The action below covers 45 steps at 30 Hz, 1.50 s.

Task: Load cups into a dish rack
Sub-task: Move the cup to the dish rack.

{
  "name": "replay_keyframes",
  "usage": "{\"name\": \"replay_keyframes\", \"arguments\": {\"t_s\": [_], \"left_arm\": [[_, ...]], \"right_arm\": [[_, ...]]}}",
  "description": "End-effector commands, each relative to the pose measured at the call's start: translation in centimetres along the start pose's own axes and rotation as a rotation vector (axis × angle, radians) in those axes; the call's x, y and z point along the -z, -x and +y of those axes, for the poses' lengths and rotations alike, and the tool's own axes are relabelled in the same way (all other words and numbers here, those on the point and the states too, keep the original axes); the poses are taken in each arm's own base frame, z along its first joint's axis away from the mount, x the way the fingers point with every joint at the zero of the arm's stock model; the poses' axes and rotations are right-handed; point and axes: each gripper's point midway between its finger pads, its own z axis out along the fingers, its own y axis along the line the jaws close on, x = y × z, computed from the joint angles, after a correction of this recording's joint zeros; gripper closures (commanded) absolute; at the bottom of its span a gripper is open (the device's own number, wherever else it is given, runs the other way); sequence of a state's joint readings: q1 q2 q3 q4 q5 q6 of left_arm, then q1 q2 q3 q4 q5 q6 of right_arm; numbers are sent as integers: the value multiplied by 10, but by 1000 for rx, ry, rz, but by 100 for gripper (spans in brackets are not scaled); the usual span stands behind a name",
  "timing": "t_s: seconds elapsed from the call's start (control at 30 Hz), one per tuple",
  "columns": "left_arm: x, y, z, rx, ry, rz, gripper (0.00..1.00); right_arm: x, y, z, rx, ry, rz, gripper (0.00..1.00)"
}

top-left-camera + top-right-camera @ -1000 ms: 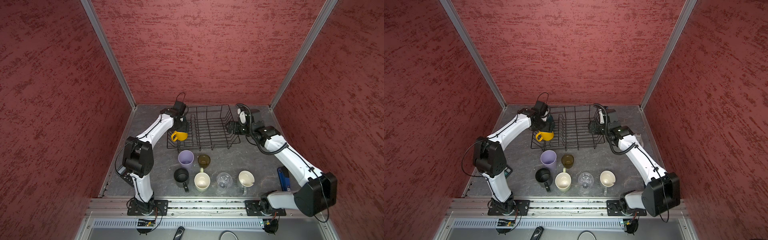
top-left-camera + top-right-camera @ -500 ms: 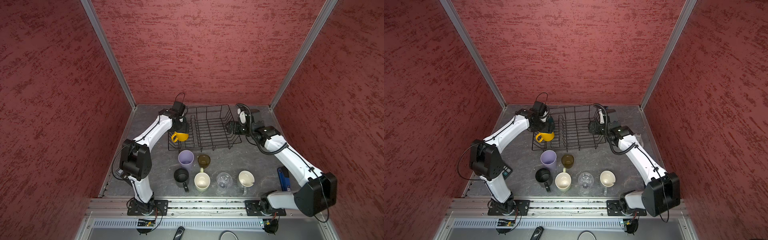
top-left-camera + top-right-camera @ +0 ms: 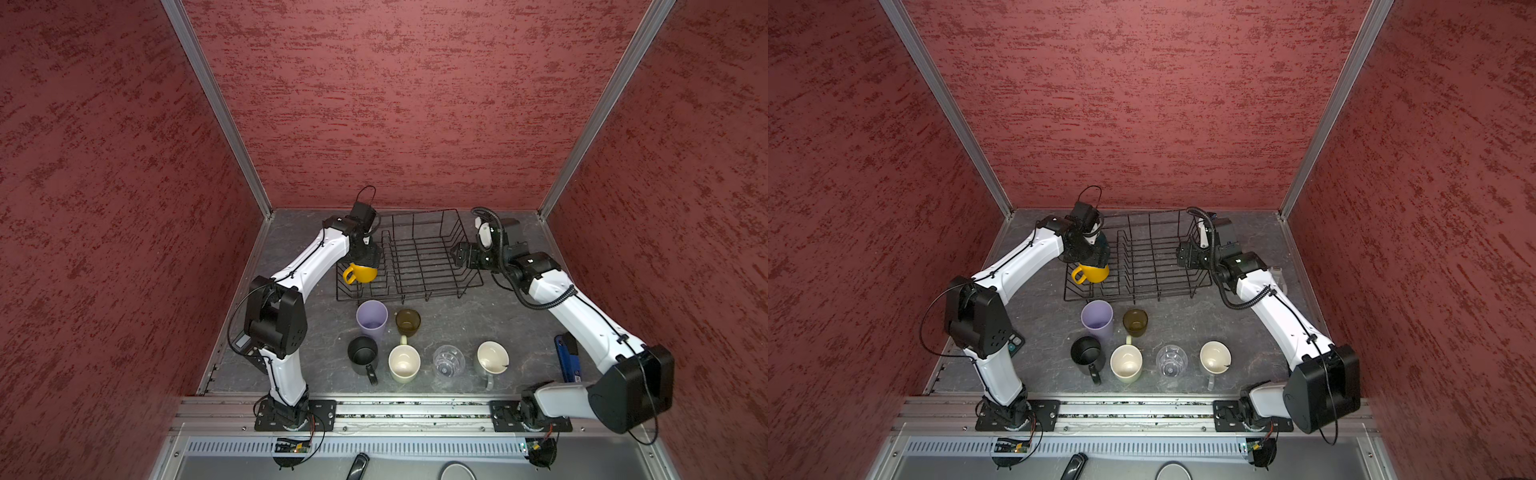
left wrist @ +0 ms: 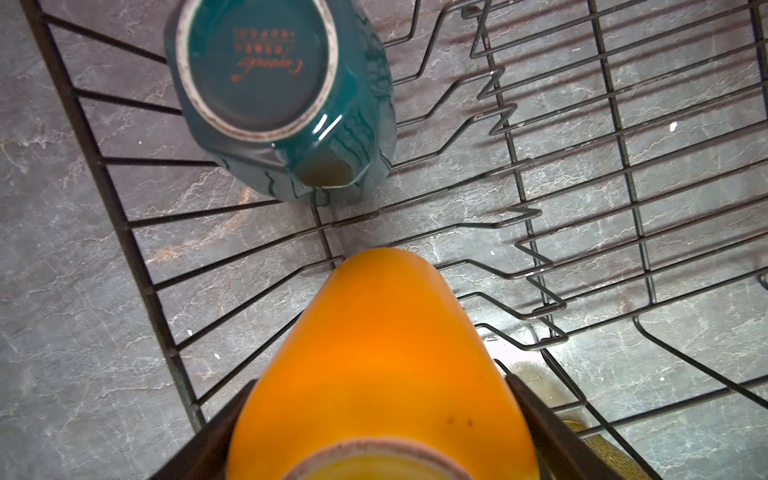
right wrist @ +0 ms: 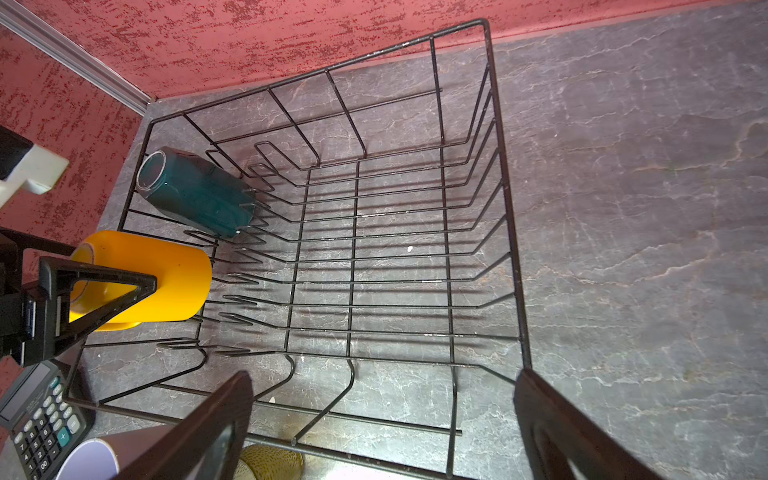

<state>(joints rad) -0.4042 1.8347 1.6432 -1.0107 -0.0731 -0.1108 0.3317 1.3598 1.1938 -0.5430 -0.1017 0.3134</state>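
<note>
Above the black wire dish rack's [image 3: 469, 286] end, left gripper [image 3: 365, 261] fingers [image 4: 552, 436] clamp a glossy yellow mug [image 4: 374, 353] between them. Fingers of the right gripper [image 5: 384, 376] stand apart, empty.

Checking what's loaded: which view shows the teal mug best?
Right wrist view: the teal mug shows full length, tilted in a corner of the dish rack. Left wrist view shows mainly its base; in both top views the left arm hides most of it.

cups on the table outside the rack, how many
6: lilac tumbler, brown glass by the dish rack; black mug, cream mug, clear glass, grey mug in a row nearer the camera. Right arm could hide others.
</note>
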Motion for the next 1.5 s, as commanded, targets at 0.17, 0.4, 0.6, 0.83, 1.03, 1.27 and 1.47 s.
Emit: {"name": "replay_keyframes", "arguments": {"t_s": [0.17, 0.4, 0.6, 0.83, 1.03, 1.27, 1.47], "left_arm": [[-19, -1, -8, -72, -18, -9, 31], [-33, -3, -8, -72, -56, -21, 29], [-35, -1, -9, -83, -69, -58, 25], [-26, 4, -4, -61, -77, -101, 0], [-4, 15, -4, -55, -92, -161, 0], [35, 31, -2, -24, -101, -282, 0], [77, 51, 22, 116, -78, -455, 0]], "right_arm": [[-2, 3, -1, 0, 1, -9, 1], [-4, 2, -3, -6, -1, -6, 1], [-6, 2, -2, -8, 1, -3, 1], [-7, 3, -2, -4, -1, 1, 1], [-7, 5, -1, -2, 2, 1, 1], [-6, 5, 0, -1, 1, -1, 1], [-3, 6, -1, 1, -3, -6, 1]]}}
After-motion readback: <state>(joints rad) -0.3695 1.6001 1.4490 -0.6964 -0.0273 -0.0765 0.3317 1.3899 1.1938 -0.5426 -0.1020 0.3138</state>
